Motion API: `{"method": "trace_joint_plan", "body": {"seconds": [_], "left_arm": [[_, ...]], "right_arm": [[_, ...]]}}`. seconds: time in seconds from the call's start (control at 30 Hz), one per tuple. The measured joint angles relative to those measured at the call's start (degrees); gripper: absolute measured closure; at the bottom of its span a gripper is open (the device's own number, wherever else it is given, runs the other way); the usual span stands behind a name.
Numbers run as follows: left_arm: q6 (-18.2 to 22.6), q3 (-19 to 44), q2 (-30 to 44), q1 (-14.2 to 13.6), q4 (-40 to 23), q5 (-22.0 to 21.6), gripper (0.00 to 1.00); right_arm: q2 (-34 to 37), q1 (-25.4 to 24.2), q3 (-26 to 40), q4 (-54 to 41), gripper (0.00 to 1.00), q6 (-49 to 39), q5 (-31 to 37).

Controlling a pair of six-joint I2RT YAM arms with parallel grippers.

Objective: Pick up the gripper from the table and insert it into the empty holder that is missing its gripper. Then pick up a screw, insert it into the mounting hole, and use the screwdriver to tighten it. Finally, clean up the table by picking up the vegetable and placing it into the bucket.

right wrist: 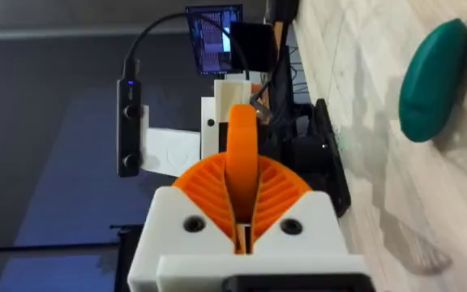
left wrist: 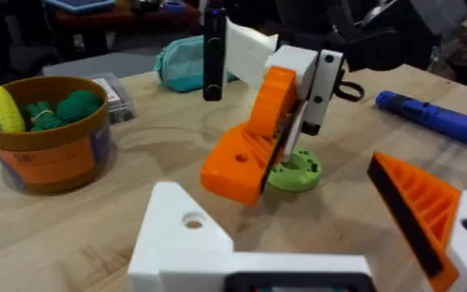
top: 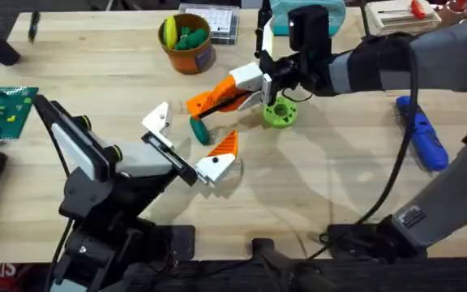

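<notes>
The first step is in hand: the loose finger is off the table but not yet seated.

The left pincer (top: 186, 146) stands spread wide. Its holder (top: 157, 118) is bare at one end of the black rail (top: 171, 151), and the fixed orange-white finger (top: 221, 152) is well apart at the other end. Nothing sits between them.

The vegetable (top: 199, 130) lies on the table just beyond that pincer, and the bucket (top: 188, 49) is farther off behind it.

The gripper (top: 217, 99) hangs tilted above the table, beyond the vegetable. It is pinched at the end away from its mounting hole by the right pincer (top: 267, 81), whose ribbed pads press together on it. A lime-green ring (top: 280, 113) lies just beneath this pincer, and the blue screwdriver (top: 422, 134) is far out to its other side.

The next move likely calls for turning the free orange end with the hole toward the bare holder and sliding it squarely in.
</notes>
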Motion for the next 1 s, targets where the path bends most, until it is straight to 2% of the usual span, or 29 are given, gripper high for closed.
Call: {"method": "trace_joint_plan", "body": {"seconds": [0.4,1.0], "left_arm": [[-0.02,0.0,0.0,0.01,0.06,8.06,0.011],[0.02,0.0,0.0,0.33,0.03,7.13,0.011]], "right_arm": [[-0.01,2.2,0.0,-0.27,0.918,0.02,-1.76],[0.0,3.1,0.0,1.38,0.918,-1.33,-1.7]]}}
